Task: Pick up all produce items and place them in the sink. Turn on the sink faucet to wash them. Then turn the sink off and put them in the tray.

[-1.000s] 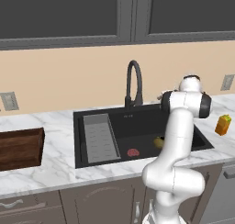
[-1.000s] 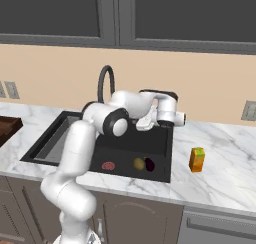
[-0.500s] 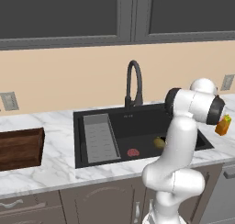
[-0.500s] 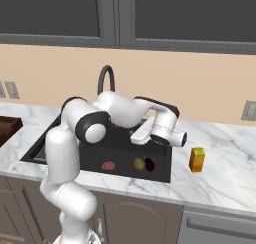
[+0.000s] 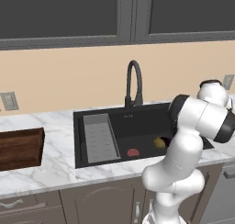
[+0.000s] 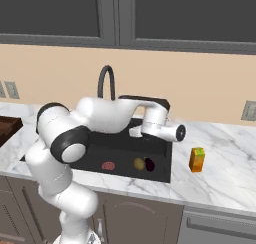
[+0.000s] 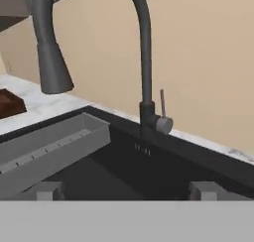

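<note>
Produce is already lying in the sink (image 6: pixel 162 160): the olive-yellow lump (image 6: pixel 139 163) and the dark purple lump (image 6: pixel 149 164) are sitting side by side, seemingly touching, near the lower middle of the right base view, with a flat red disc (image 6: pixel 108 165) a little to their left on the basin floor. In the left base view the yellow lump (image 5: pixel 159 142) is showing just beside the arm and the red disc (image 5: pixel 132 152) is lying left of it.

So the step in hand looks like turning on the faucet (image 7: pixel 144 62). The gripper (image 7: pixel 126 190) is hanging with its jaws spread wide and holding nothing, low in the hand view, looking across the basin at the faucet's base. The small lever (image 7: pixel 162 109) is standing upright just right of the stem, at centre frame. To do this well, the hand should be approaching so one fingertip (image 7: pixel 207 189) is meeting the lever's side, then pushing it steadily rather than clamping it, since the rod looks thin and easy to slip past.

The arched spout is curving down at the upper left of the hand view, near the approach path, so the hand should be keeping to the right of it. A grey ribbed rack (image 7: pixel 47 147) is lining the basin at the left. An orange block (image 6: pixel 197 159) is standing on the counter well right of the sink, and the wooden tray (image 5: pixel 20 147) is waiting at the far left of the left base view.
</note>
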Tool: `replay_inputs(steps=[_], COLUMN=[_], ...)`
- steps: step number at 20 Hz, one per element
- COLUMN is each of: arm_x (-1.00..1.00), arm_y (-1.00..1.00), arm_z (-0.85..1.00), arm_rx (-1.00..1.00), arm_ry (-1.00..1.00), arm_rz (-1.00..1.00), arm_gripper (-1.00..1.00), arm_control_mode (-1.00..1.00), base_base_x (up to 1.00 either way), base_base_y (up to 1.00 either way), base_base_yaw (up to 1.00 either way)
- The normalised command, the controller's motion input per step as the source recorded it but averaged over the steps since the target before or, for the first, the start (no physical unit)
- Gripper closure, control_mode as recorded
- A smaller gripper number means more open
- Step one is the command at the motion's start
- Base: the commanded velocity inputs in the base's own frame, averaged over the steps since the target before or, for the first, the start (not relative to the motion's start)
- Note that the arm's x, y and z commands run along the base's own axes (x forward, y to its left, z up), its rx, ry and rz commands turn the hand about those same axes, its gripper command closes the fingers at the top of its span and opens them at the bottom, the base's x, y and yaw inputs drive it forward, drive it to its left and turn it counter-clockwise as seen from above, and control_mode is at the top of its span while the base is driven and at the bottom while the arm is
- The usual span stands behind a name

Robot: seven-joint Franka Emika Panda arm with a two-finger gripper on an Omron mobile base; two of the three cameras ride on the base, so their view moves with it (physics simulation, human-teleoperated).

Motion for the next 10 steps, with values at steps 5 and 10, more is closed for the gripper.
replay_inputs(steps=[5, 10], arm_x=[-0.31, -0.51], arm_y=[-0.10, 0.00], arm_z=[0.10, -0.06], arm_rx=[-0.06, -0.03], arm_ry=[0.33, 0.27], arm_rz=[-0.24, -0.27], arm_gripper=[-1.00, -1.00], arm_control_mode=[-1.00, -1.00], base_base_x=[0.00, 0.00], base_base_y=[0.00, 0.00], base_base_yaw=[0.00, 0.00])
